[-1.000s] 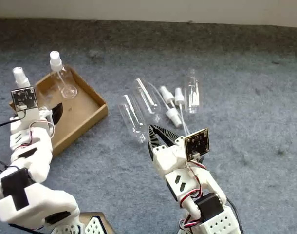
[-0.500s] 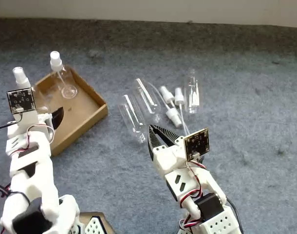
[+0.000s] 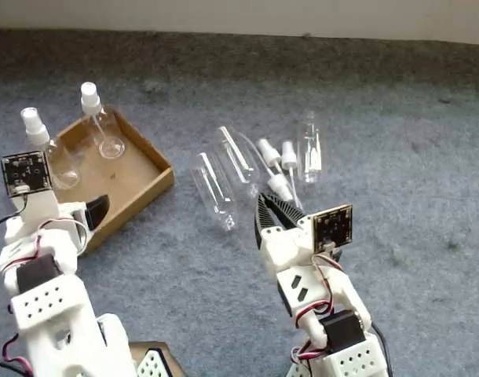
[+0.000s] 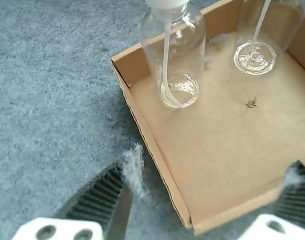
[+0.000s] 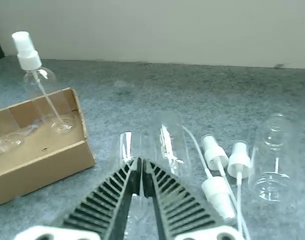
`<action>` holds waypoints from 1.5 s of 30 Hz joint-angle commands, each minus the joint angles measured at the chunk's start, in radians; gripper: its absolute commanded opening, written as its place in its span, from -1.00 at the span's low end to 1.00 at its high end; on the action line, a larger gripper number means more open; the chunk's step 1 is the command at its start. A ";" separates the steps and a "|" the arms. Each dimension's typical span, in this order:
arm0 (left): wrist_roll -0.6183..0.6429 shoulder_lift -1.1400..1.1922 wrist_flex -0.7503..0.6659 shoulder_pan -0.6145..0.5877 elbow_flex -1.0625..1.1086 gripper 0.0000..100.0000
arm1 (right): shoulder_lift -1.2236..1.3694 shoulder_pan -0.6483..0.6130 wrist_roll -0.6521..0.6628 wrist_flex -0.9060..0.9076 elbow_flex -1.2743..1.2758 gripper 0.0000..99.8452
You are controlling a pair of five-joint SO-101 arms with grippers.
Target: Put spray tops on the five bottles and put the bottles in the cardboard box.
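The cardboard box (image 3: 137, 182) sits at the left with two capped bottles standing in it, one at the back (image 3: 96, 124) and one by the left wall (image 3: 49, 155). Three clear bottles lie uncapped on the carpet (image 3: 213, 191) (image 3: 235, 155) (image 3: 308, 149), with three white spray tops (image 3: 268, 151) (image 3: 289, 155) (image 3: 280, 188) between them. My left gripper (image 3: 92, 212) is open over the box's near corner (image 4: 147, 145), empty, below the capped bottle (image 4: 175, 55). My right gripper (image 5: 141, 180) is shut and empty, its tip just short of the nearest spray top (image 5: 217, 192).
Grey carpet covers the whole floor, and a pale wall runs along the back. Open carpet lies to the right of the rightmost bottle (image 5: 275, 155) and in front of the box (image 5: 42, 155).
My left arm has drawn back from the box toward the near left. My right gripper has shifted right and a little forward, toward the spray tops.
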 commanded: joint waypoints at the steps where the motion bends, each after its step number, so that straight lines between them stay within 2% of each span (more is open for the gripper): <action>1: -0.006 -0.183 0.210 0.079 -0.018 -0.23 | -0.010 0.036 0.008 -0.005 0.113 -0.99; 5: -0.002 -0.291 0.377 0.174 -0.033 -0.23 | -0.010 0.038 0.009 -0.001 0.117 -0.99; 10: 0.002 -0.328 0.621 0.300 -0.160 -0.23 | -0.010 0.038 0.009 0.016 0.116 -0.99; 13: 0.006 -0.328 0.700 0.375 -0.216 -0.23 | -0.010 0.038 0.009 0.035 0.116 -0.99; 15: 0.057 -0.328 0.726 0.427 -0.232 -0.23 | -0.010 0.038 0.009 0.039 0.117 -0.99; 21: 0.184 -0.325 0.724 0.634 -0.237 -0.23 | -0.010 0.038 0.009 0.041 0.117 -0.99; 24: 0.207 -0.282 0.721 0.711 -0.242 -0.23 | -0.010 0.038 0.009 0.041 0.117 -0.99; 34: 0.210 0.335 0.694 0.757 -0.578 -0.23 | -0.010 0.036 0.011 0.041 0.114 -0.99; 38: 0.336 0.481 0.692 0.819 -0.690 -0.23 | -0.010 0.036 0.011 0.041 0.114 -0.99; 42: 0.356 0.598 0.687 0.872 -0.779 -0.23 | -0.010 0.036 0.011 0.041 0.114 -0.99; 45: 0.388 0.687 0.623 0.874 -0.803 -0.23 | -0.010 0.036 0.011 0.041 0.114 -0.99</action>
